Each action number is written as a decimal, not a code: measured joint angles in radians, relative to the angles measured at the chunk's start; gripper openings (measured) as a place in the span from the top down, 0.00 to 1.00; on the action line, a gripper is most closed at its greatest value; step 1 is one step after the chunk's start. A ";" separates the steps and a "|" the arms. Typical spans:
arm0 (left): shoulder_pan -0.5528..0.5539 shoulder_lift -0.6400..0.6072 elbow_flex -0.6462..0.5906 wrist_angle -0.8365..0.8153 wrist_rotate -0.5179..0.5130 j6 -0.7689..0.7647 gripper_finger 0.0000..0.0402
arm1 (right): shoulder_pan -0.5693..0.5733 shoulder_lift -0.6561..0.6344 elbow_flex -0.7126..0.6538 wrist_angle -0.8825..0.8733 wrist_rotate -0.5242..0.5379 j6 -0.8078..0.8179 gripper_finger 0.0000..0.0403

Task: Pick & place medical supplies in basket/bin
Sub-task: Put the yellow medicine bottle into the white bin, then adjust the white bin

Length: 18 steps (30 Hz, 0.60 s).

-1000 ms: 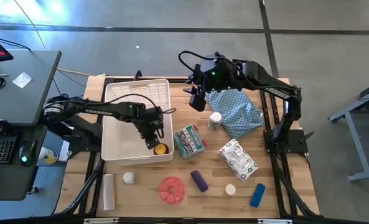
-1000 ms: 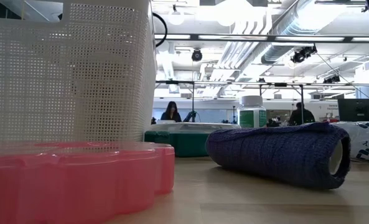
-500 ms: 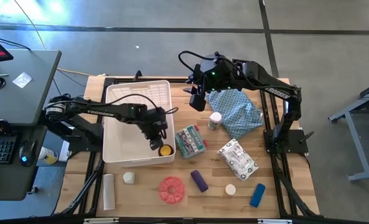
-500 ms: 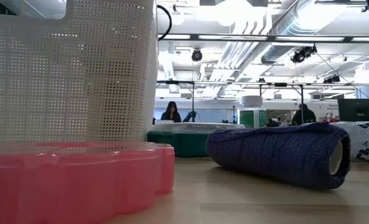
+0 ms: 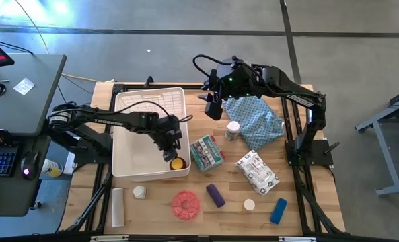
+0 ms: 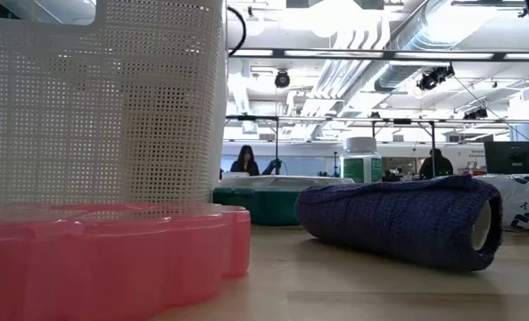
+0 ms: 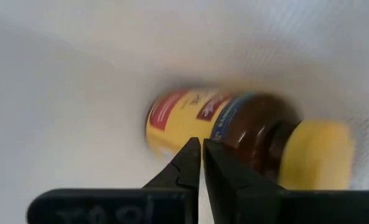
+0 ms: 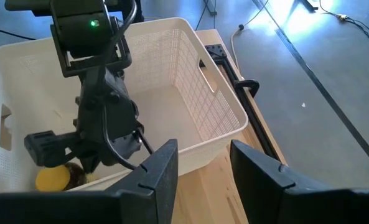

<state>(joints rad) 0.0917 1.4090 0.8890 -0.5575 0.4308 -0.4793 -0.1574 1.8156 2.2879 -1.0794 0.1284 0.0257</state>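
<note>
White lattice bin (image 5: 128, 144) on table (image 5: 300, 202): contains one amber yellow-capped bottle (image 7: 234, 134), lying on its side at the bin floor's near right corner. Left claw (image 7: 201, 158): inside bin just above bottle, fingers pressed together, gripping nothing. Right claw (image 8: 203, 168): parted, empty, hovering outside the bin's right wall; remaining on table: green-white packet (image 5: 204, 152), white printed packet (image 5: 257, 169), purple cylinder (image 5: 215, 195), red disc (image 5: 185, 205).

bottle label (image 7: 184, 115) blurred, no readable text

1 bin (image 5: 128, 134), at least 2 bottles, 2 packets (image 5: 205, 152).
</note>
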 joint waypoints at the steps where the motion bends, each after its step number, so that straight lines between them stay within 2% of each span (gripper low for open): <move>1: 0.000 0.000 0.000 -0.039 0.006 0.016 0.86 | 0.000 0.000 0.000 0.000 0.000 0.000 0.66; 5: 0.000 -0.013 0.000 -0.189 0.001 0.085 0.86 | 0.000 0.000 0.000 0.000 -0.014 0.000 0.66; 8: 0.000 -0.023 0.000 -0.286 -0.042 0.115 0.86 | 0.000 0.000 0.000 0.000 -0.015 0.000 0.66; 16: 0.000 -0.022 0.000 -0.530 -0.380 0.297 0.86 | 0.000 0.000 0.000 0.000 -0.026 0.000 0.66; 18: 0.000 -0.022 0.000 -0.561 -0.420 0.336 0.86 | 0.000 0.000 0.000 0.000 -0.029 0.001 0.66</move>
<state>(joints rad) 0.0921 1.3869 0.8890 -1.1184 0.0112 -0.1437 -0.1577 1.8156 2.2879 -1.0798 0.0995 0.0263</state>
